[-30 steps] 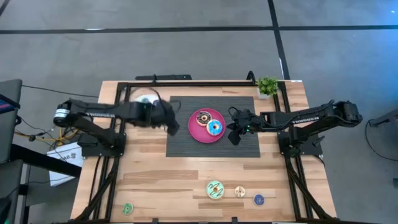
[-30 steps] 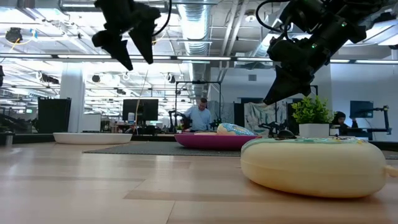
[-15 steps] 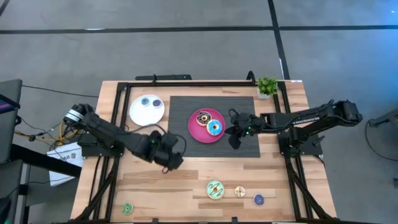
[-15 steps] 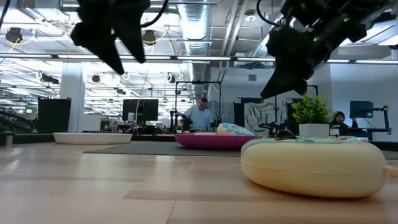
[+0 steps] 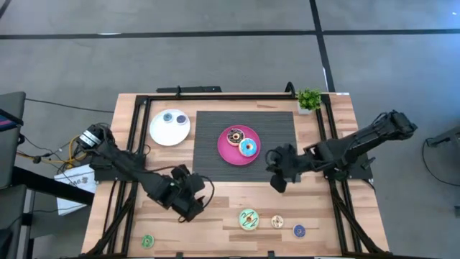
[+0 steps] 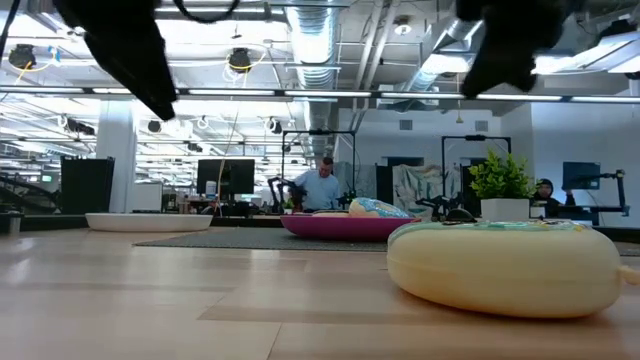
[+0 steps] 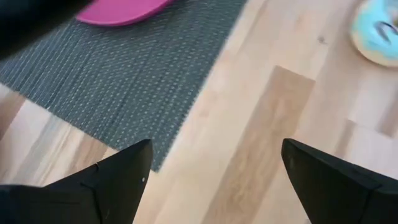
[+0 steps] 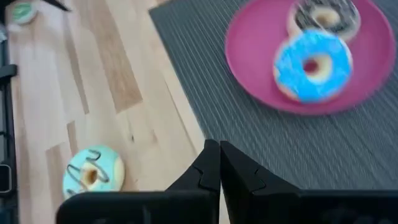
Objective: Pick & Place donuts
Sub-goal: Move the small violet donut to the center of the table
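So far, we are seeing the work only partly done: the chocolate-brown donut (image 5: 234, 136) and the light blue donut (image 5: 249, 148) are already lying side by side on the pink plate (image 5: 225, 150), which is sitting on the dark mat (image 5: 208, 158), and two tiny donuts (image 5: 173, 119) are resting on the white plate (image 5: 159, 131) at the far left corner of the table (image 5: 215, 198). Four pieces are still waiting on the bare wood along the near edge: the pale green donut (image 5: 249, 219), a tiny cream one (image 5: 277, 221) just beside it, a tiny blue one (image 5: 299, 231) further to the right, and a tiny green one (image 5: 146, 241) well apart near the left corner. We are judging that the sorting is about half finished. Our left gripper (image 5: 188, 205) is hanging above the wood near the front left corner of the mat with its fingers (image 7: 118, 171) spread wide and holding nothing; the pale green donut is lying near it, toward the right and a little closer to the near edge, and we are seeing a part of it at the border of the left wrist view. Our right gripper (image 5: 277, 180) is hovering at the front right corner of the mat with its fingers pressed fully together and empty; the pale green donut is lying closer to the table's near edge than this gripper, not touching it.
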`<state>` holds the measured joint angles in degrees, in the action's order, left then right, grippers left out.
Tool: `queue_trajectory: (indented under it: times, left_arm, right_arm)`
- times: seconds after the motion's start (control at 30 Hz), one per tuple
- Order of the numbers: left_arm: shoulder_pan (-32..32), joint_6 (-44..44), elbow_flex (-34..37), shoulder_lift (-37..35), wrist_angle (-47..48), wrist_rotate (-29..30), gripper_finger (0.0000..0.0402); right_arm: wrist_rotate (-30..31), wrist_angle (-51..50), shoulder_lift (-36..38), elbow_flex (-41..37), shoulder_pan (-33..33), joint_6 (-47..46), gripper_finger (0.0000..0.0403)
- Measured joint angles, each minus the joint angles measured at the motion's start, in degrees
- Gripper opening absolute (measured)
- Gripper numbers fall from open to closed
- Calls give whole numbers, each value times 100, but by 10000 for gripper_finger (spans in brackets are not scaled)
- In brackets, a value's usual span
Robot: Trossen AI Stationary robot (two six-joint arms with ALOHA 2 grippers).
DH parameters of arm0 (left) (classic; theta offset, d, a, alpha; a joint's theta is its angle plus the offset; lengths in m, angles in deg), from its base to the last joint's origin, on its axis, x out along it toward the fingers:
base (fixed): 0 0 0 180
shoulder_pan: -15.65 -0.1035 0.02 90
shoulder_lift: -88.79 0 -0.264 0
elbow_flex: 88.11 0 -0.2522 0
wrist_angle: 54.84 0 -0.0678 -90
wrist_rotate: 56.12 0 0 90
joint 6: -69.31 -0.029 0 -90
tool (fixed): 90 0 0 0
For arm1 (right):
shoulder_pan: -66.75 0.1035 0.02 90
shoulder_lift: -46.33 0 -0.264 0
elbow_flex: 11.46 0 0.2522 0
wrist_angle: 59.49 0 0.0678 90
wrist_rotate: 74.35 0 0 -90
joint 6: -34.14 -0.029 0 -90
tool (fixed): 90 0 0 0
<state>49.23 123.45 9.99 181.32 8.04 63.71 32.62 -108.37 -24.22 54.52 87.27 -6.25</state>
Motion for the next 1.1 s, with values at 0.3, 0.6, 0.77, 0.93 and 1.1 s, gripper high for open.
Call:
queue_trajectory:
  times: [0.3, 0.6, 0.77, 0.93, 1.1]
  left_arm:
    - [551, -101, 877, -735, -612, -119, 350]
    - [870, -394, 2006, -1615, -1600, -413, 350]
    - [874, -780, 2033, -1810, -1192, -536, 350]
    - [860, -1233, 2031, -1801, -1186, -673, 350]
    - [750, -1417, 2024, -1801, -1274, -988, 350]
  right_arm:
    - [124, -1431, -619, 730, 1237, -2750, 0]
    - [-1454, -2462, -2332, 1738, 1962, -4404, 0]
    - [-2138, -2780, -2898, 2129, 2117, -5027, 0]
    - [-2301, -2759, -3008, 2228, 2312, -5650, 0]
    - [-2311, -2749, -3008, 2172, 2532, -6045, 26]
